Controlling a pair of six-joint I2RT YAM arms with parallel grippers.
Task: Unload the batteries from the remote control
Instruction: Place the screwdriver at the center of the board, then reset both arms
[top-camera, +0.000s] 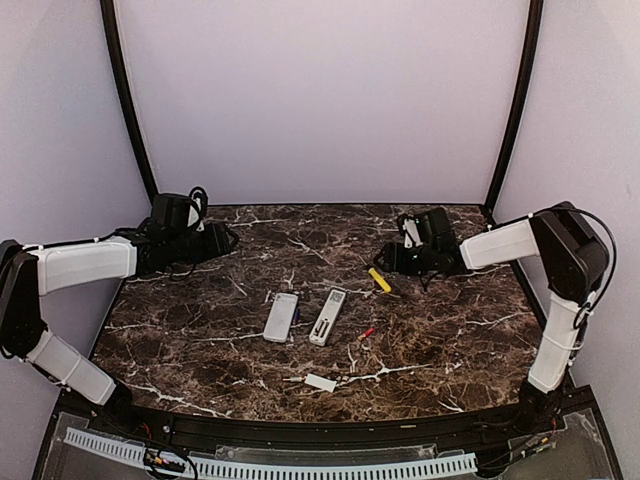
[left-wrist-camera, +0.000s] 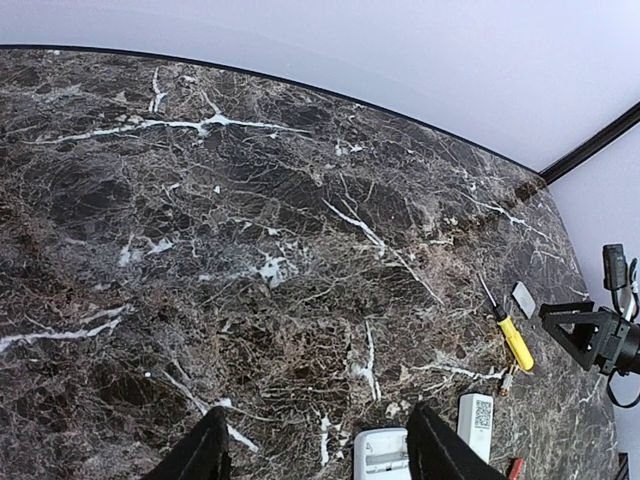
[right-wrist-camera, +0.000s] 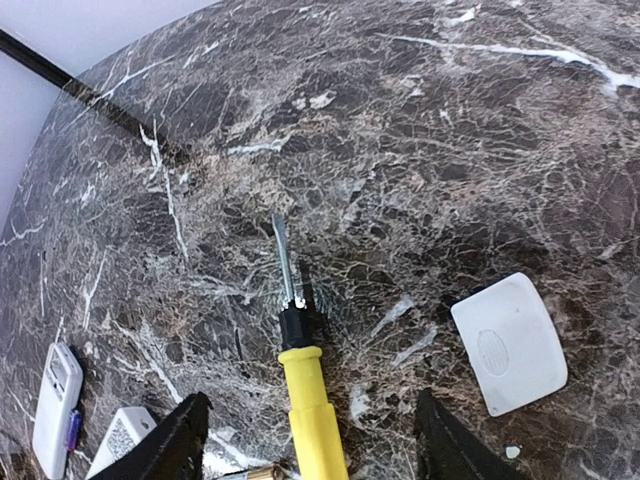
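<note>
Two white remotes lie mid-table, a wider one (top-camera: 281, 317) (left-wrist-camera: 382, 452) and a slim one (top-camera: 328, 316) (left-wrist-camera: 476, 425). One small red battery (top-camera: 367, 332) rests on the marble just right of the slim remote. My left gripper (top-camera: 225, 240) (left-wrist-camera: 318, 455) is open and empty at the far left, well away from the remotes. My right gripper (top-camera: 385, 263) (right-wrist-camera: 312, 450) is open right of the table's middle. The yellow-handled screwdriver (top-camera: 380, 280) (right-wrist-camera: 313, 415) lies on the table between its fingers, which are apart from it.
A flat white back cover (right-wrist-camera: 510, 343) (left-wrist-camera: 523, 298) lies beside the right gripper. Another white cover (top-camera: 320, 382) sits near the front edge. A small brass-tipped piece (left-wrist-camera: 508, 380) lies by the screwdriver handle. Walls enclose the table on three sides.
</note>
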